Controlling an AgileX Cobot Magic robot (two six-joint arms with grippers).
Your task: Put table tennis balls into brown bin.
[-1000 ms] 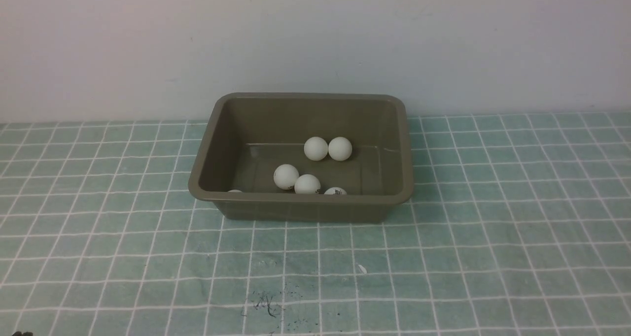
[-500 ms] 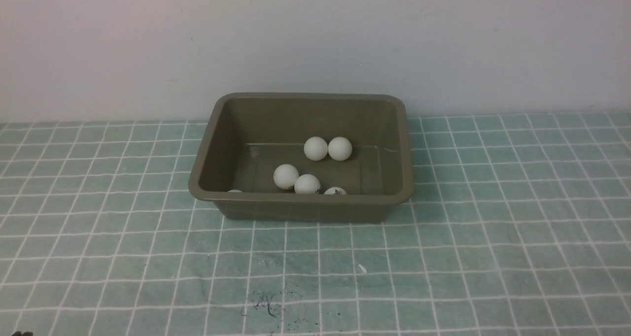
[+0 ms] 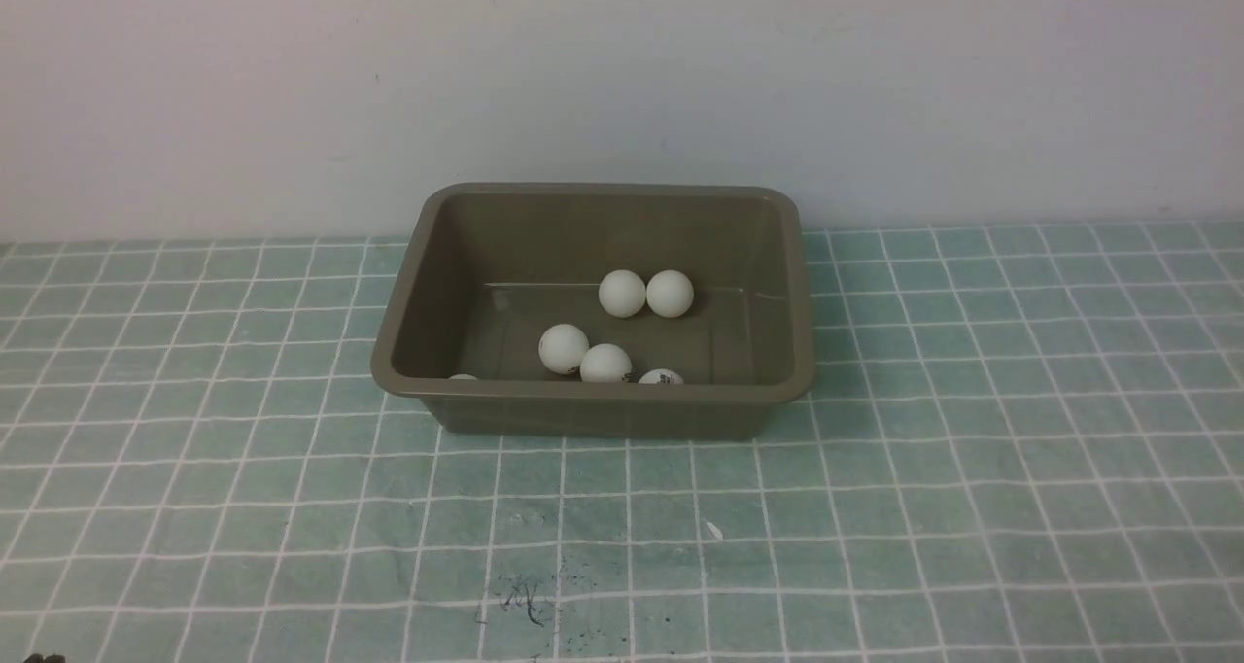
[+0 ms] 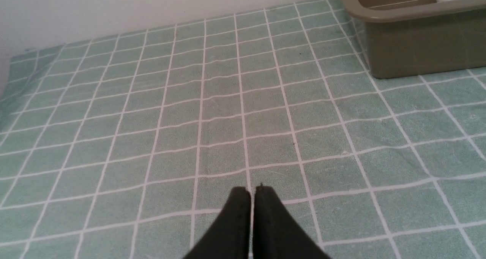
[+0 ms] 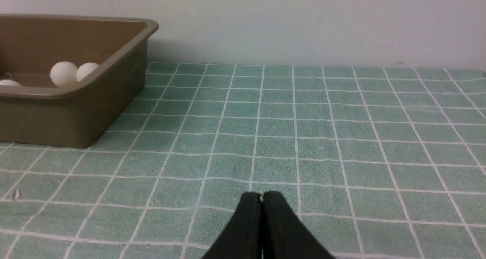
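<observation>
No movement in the bin since earlier: matte white table tennis balls inside brown bin, both pincers clenched.

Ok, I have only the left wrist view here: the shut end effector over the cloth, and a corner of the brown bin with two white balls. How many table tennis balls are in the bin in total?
Observer: Six table tennis balls show inside the brown bin in the front view. Two of them only just peek above the near rim.
Operator: Does any ball lie outside, on the cloth?
Observer: None shows on the checked cloth in the front view or the right wrist view.
Operator: And the right end effector?
Observer: The right end effector is shut with nothing between its fingers, apart from the bin.
</observation>
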